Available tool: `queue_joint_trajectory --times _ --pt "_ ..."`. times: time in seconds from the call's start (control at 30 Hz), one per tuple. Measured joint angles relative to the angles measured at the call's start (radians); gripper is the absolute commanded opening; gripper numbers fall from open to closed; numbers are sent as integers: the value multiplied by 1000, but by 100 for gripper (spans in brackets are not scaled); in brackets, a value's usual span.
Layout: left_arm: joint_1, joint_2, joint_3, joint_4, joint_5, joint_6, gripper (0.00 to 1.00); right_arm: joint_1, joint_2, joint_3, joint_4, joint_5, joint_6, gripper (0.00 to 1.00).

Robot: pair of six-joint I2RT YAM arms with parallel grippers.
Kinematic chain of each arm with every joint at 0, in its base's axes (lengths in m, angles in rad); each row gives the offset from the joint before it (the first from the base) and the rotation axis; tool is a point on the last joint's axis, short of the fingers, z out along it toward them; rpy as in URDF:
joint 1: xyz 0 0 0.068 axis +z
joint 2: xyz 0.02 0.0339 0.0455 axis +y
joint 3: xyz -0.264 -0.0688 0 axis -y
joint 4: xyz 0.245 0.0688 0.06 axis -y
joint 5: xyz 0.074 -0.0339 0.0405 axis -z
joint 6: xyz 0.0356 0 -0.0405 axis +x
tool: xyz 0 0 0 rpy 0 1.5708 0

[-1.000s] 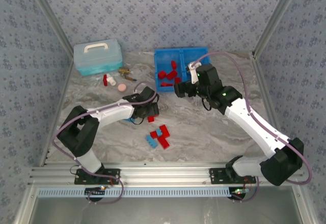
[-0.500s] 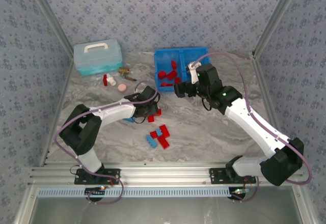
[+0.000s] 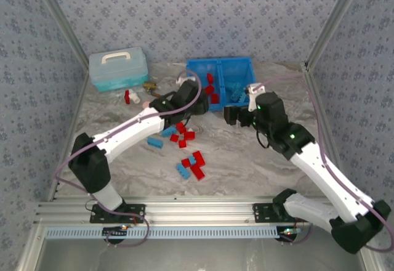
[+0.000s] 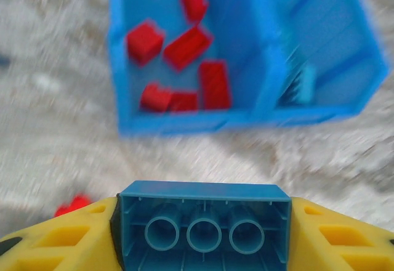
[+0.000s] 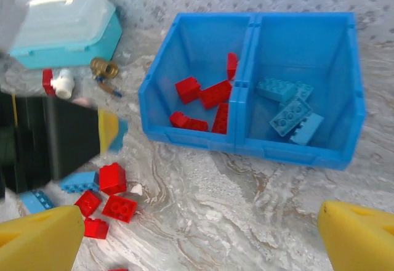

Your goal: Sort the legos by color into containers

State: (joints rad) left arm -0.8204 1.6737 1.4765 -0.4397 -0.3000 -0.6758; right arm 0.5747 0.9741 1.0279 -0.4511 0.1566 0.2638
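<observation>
The left gripper (image 3: pixel 186 93) hangs just in front of the left front corner of the bright blue bin (image 3: pixel 220 62). Its yellow fingers (image 4: pixel 58 240) are clamped on the short ends of a light blue lego brick (image 4: pixel 204 218), whose hollow underside with three round tubes faces the left wrist camera. That view is blurred. It looks past the brick down into the bin, with the brick short of the bin's front wall rather than over either compartment. The right gripper (image 5: pixel 198 237) sits in front of the bin's right compartment, well clear of its wall, with its fingers (image 5: pixel 38 235) spread wide and nothing between them. The bin's left compartment holds a handful of red bricks (image 5: pixel 209 93), and the right compartment holds several light blue bricks (image 5: pixel 288 112). Loose red bricks (image 3: pixel 181 133) lie on the marble table (image 3: pixel 252 160) in front of the bin's left half, with two loose light blue bricks (image 3: pixel 154 143) beside them. Farther from the bin lies a small mixed cluster (image 3: pixel 192 165) of red and blue bricks. A pale teal lidded box (image 3: pixel 118 68) stands well to the left of the bin, and a small red-and-white bottle (image 3: pixel 130 96) lies in front of that box.
</observation>
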Motion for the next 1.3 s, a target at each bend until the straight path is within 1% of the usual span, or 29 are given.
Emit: queue_joint_trajectory --times 0.13,0.27,0.43,0.57,0.63,0.7,0.83,0.97,1.03,1.2,1.3 --pt "-3 172 250 31 0 85 55 0 -140 -88 -33 66 37 100" --pt "-10 418 550 34 10 174 57 -4 -242 -148 -93 120 71 100" --pt "-12 715 916 24 24 259 58 -6 -319 -200 -149 148 108 100" --pt "-11 877 1106 26 42 298 59 -8 -335 -214 -179 156 118 100" --pt "-11 928 1145 35 58 304 60 -8 -335 -214 -183 156 118 100" --pt "-11 953 1150 45 69 309 61 -8 -335 -214 -183 156 118 100" --pt "-11 978 1150 54 92 311 70 -8 -335 -214 -183 156 118 100" --pt "-11 980 1152 72 116 310 75 -8 -334 -214 -183 156 118 100" --pt "-11 980 1160 79 125 311 79 -8 -332 -214 -182 156 118 100" --pt "-11 962 1162 71 152 312 81 -8 -316 -214 -182 156 118 100" --pt "-11 916 1161 23 174 312 81 -8 -300 -210 -182 155 118 100"
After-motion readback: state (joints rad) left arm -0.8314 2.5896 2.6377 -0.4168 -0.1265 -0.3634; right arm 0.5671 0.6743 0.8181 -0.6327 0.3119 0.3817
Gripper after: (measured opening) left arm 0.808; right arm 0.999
